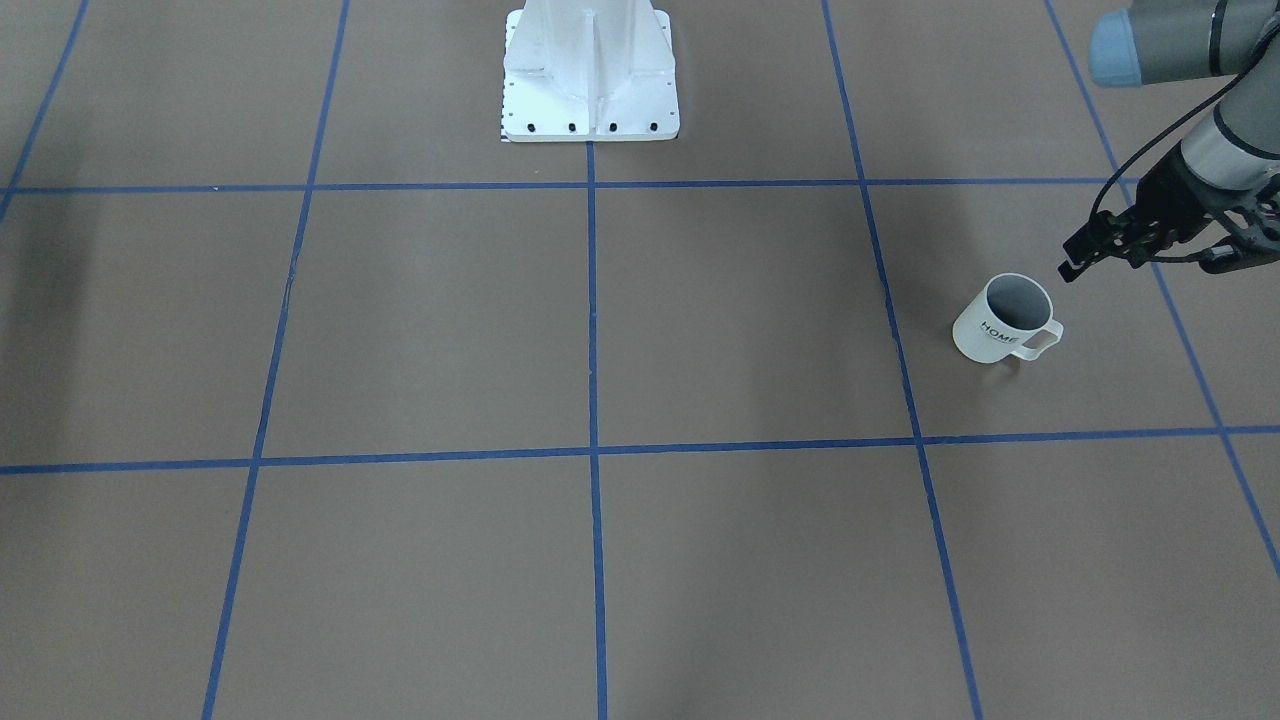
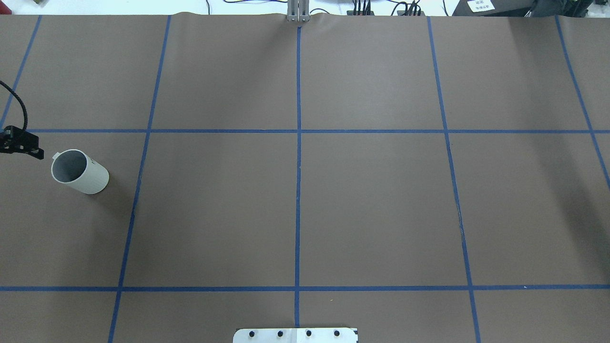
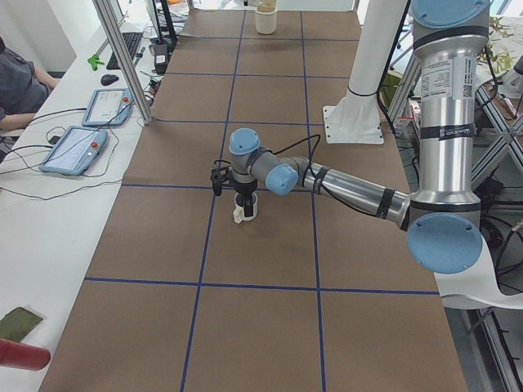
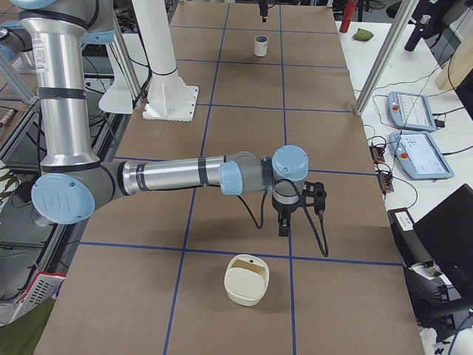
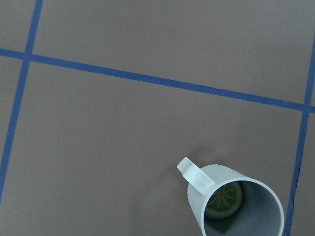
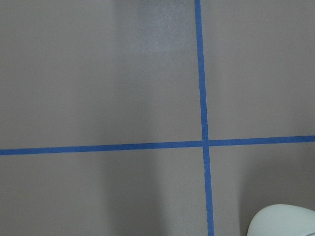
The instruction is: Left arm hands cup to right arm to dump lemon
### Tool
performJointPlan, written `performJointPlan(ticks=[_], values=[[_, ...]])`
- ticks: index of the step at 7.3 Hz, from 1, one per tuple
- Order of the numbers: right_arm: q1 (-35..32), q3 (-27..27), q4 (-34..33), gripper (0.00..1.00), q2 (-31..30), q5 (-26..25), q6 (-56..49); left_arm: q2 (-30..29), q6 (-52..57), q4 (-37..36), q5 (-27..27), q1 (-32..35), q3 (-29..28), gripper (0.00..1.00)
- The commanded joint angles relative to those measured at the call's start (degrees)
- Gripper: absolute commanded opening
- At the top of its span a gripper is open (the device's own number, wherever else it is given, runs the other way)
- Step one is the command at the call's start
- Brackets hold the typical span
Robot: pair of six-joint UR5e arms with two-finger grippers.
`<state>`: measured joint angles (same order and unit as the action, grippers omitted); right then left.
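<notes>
We note the cup [image 1: 985,338], just beside the left gripper [image 1: 1075,262]: smooth, matt off-white outside, dull grey inside. Gripper: matt black. Beneath it, the table cover [image 1: 450,320] looks like matt brown paper, lined with smooth blue tape [image 1: 592,300]. On the left arm [image 3: 359,193]: satin silver metal, pale blue plastic caps.

cup [image 2: 80,171] upright on table [image 2: 371,200], l arm [image 2: 20,142] tip just beside.
</notes>
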<state>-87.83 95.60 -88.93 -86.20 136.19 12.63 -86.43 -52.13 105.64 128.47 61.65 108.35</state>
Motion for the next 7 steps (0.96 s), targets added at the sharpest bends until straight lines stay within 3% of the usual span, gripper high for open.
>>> performJointPlan(ticks=[1, 3, 7], values=[[0.21, 0.73, 0.16, 1.0, -0.02, -0.22, 0.46, -1.8, -0.87, 0.36, -0.24, -2.49, -2.08, 1.0], [0.21, 0.73, 0.08, 1.0, 0.24, -0.14, 0.64, -5.75, -0.87, 0.36, -0.24, -2.5, -6.82, 1.0], [0.21, 0.82, 0.08, 1.0, 0.33, 0.3, 1.08, -6.3, -0.87, 0.44, -0.24, -4.42, -8.42, 0.97]])
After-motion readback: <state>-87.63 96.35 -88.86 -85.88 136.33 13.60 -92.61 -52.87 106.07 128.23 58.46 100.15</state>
